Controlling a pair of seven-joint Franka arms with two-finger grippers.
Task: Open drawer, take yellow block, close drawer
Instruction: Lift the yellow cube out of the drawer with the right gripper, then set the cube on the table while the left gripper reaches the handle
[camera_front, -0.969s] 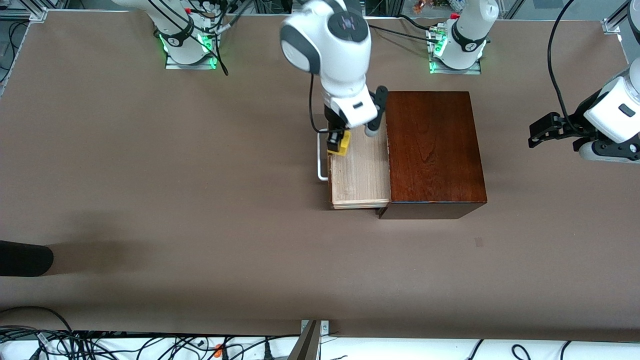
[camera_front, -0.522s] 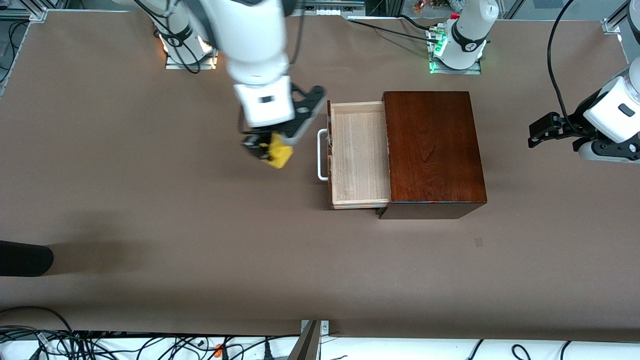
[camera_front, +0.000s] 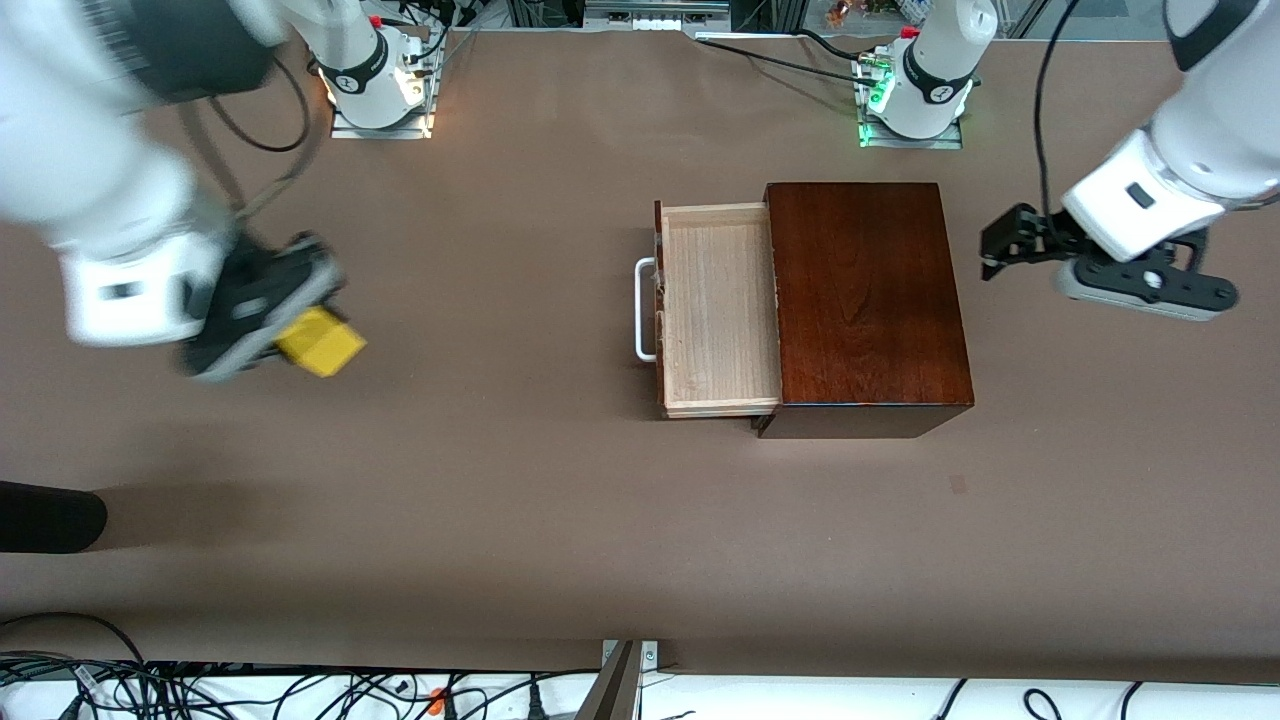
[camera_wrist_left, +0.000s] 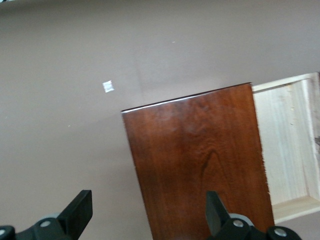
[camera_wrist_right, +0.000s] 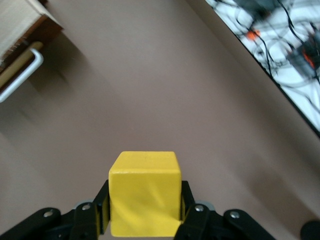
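Note:
The drawer (camera_front: 718, 305) stands pulled out of the dark mahogany box (camera_front: 865, 300), its pale tray empty and its white handle (camera_front: 645, 308) toward the right arm's end. My right gripper (camera_front: 300, 338) is shut on the yellow block (camera_front: 322, 342) and holds it above bare table, well away from the drawer. In the right wrist view the block (camera_wrist_right: 145, 192) sits between the fingers, with the handle (camera_wrist_right: 20, 75) far off. My left gripper (camera_front: 1000, 245) is open and empty above the table beside the box. In the left wrist view it (camera_wrist_left: 148, 220) looks down on the box (camera_wrist_left: 200, 160) and drawer (camera_wrist_left: 290, 145).
A dark object (camera_front: 50, 515) lies at the table's edge at the right arm's end. A small pale mark (camera_front: 958, 484) is on the table nearer to the front camera than the box. Cables (camera_front: 300, 690) run along the front edge.
My right gripper lifted the yellow block out of the drawer and carried it toward the right arm's end of the table. My left gripper moved closer to the box.

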